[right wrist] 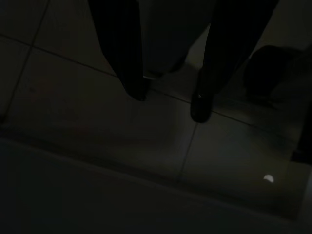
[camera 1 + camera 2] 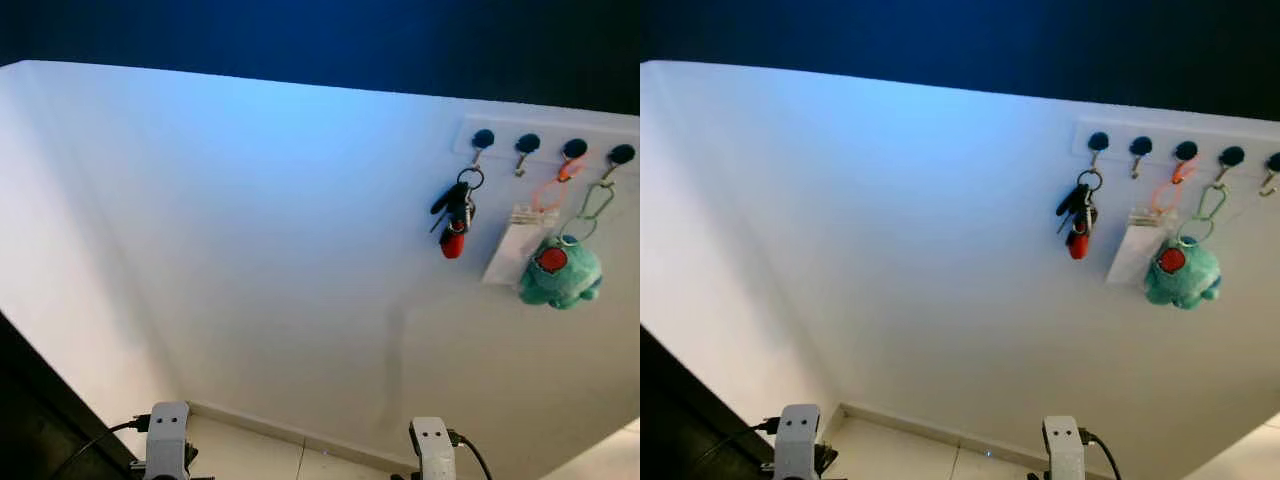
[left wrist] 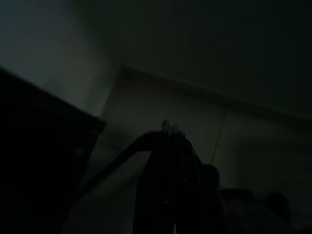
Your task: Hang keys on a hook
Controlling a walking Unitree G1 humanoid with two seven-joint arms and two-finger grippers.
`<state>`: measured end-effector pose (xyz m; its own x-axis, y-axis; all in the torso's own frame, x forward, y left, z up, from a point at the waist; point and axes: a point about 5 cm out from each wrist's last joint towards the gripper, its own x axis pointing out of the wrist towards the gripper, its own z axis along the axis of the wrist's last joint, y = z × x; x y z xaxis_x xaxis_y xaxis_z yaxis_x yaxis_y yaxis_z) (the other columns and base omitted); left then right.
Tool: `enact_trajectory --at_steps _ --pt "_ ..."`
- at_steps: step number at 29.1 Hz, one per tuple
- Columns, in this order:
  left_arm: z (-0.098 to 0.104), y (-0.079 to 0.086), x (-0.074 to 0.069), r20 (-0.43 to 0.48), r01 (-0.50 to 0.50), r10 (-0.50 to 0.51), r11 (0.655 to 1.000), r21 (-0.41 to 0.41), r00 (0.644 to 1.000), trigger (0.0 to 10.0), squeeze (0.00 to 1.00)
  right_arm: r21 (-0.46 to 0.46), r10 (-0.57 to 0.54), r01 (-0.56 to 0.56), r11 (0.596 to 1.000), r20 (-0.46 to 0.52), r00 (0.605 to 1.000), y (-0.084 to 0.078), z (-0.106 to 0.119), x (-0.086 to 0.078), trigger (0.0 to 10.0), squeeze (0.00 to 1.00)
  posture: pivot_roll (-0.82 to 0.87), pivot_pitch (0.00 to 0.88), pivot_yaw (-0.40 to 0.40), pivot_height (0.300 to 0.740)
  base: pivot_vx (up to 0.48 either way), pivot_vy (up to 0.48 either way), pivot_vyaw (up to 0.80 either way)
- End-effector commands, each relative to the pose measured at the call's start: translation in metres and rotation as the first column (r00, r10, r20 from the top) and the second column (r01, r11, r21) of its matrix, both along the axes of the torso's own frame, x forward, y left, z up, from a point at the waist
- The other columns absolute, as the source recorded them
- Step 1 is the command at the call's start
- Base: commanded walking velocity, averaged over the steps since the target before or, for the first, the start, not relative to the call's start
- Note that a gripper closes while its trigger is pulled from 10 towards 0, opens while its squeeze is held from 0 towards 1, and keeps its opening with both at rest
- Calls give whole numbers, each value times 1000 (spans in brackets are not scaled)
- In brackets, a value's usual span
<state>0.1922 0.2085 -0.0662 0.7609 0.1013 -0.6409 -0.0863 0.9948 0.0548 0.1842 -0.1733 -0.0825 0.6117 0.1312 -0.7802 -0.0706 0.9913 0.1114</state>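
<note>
Below the wall, both arms hang low. Right gripper [image 1: 168,105]: two black fingers spread wide apart over dim floor tiles, nothing between them. Left gripper [image 3: 173,195]: view very dark; fingers read as one black mass pressed together, with a small glint at the tip. Cannot tell whether anything is pinched there, and the gap itself is not clear.

Out from the grippers: pale tiled floor [image 2: 250,455], skirting, then a tall white wall [image 2: 250,230]. High on it, to the robot's right, a white hook rail [image 2: 1180,140] with dark round knobs and small metal hooks under each.

Keys [image 2: 455,215]: a bunch on a metal ring, dark fobs and one red piece, already hanging from the leftmost hook [image 2: 480,155] and resting against the wall. Next hook bare. Then an orange loop carrying a clear card holder [image 2: 515,250], and a green carabiner with a teal plush toy [image 2: 560,272], just beside it.

Handling judgement: bunch is light, hard metal and plastic, loose and jangly; pieces will swing and slide on the ring. Smooth fobs likely slippery. Best hold is on the thickest fob or across the ring's lower part, leaving the top of the ring free for the hook.

By how it hangs, task looks done.
</note>
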Motion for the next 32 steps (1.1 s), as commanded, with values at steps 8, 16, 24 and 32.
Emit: enact_trajectory --at_steps 8,16,24,32 --pt "1 -8 2 9 74 -74 997 9 997 10000 0 8 -29 29 1000 0 1000 -3 0 -2 10000 0 39 47 4 740 0 -360 0" --pt "0 -7 1 8 91 -92 995 37 996 10000 0 34 -38 38 999 0 999 -1 -1 -3 10000 0 36 45 11 740 0 0 0" --pt "1 -9 2 16 117 -118 992 42 993 10000 0 36 -47 48 998 -8 999 -1 -2 -6 10000 0 30 37 15 740 0 0 0" --pt "1 -11 2 15 127 -128 992 18 992 10000 0 29 -42 43 999 -32 999 -3 -6 -13 10000 0 31 32 15 740 0 0 0"
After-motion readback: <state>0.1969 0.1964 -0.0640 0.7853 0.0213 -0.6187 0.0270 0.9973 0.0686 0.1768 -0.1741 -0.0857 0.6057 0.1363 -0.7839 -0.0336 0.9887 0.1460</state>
